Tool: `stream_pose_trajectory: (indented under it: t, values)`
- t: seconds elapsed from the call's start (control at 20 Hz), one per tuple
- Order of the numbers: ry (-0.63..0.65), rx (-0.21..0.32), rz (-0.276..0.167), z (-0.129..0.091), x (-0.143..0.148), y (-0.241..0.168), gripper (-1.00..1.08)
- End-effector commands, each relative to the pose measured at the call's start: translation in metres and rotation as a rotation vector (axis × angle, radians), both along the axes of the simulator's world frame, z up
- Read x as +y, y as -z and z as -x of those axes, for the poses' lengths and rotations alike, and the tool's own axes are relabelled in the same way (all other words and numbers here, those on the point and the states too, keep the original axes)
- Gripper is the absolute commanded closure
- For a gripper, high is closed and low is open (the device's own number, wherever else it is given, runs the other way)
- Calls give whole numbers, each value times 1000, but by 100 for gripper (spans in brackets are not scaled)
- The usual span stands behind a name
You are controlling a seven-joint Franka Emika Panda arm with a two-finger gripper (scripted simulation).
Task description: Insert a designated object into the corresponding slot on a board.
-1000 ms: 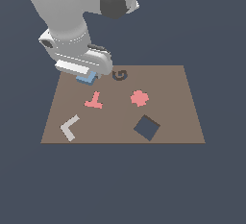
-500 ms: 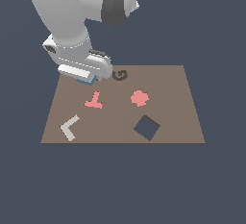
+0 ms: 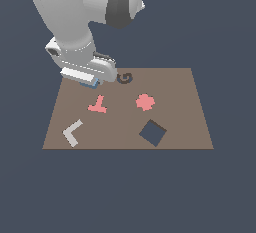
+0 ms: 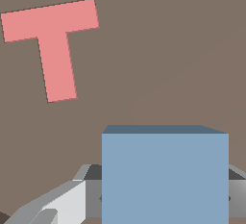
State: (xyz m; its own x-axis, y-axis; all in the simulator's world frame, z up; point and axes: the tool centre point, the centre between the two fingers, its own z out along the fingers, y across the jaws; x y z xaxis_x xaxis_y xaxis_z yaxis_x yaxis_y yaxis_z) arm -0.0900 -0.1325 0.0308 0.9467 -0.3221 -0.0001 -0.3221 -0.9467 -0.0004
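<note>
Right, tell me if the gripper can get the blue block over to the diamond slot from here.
Probably yes: the gripper sits around the blue block, and only flat pieces lie on the board before the slot.

Brown board with flat pieces

The board (image 3: 190,107) carries a pink T-piece (image 3: 98,105), a pink blob (image 3: 145,102), a grey L-piece (image 3: 72,132), a dark spiral mark (image 3: 125,78), and holds the diamond slot (image 3: 152,132).

Glossy white arm (image 3: 75,12), dark joint band (grey-black)
</note>
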Motion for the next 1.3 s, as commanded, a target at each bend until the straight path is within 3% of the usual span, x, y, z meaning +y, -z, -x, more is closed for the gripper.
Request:
stream_pose_trajectory:
  t: [0.0,0.65,1.25]
  values:
    - [1,0,0,0,0,1,108]
    - [57,0,0,2,10,0,108]
    - [271,0,0,6,47,-1,108]
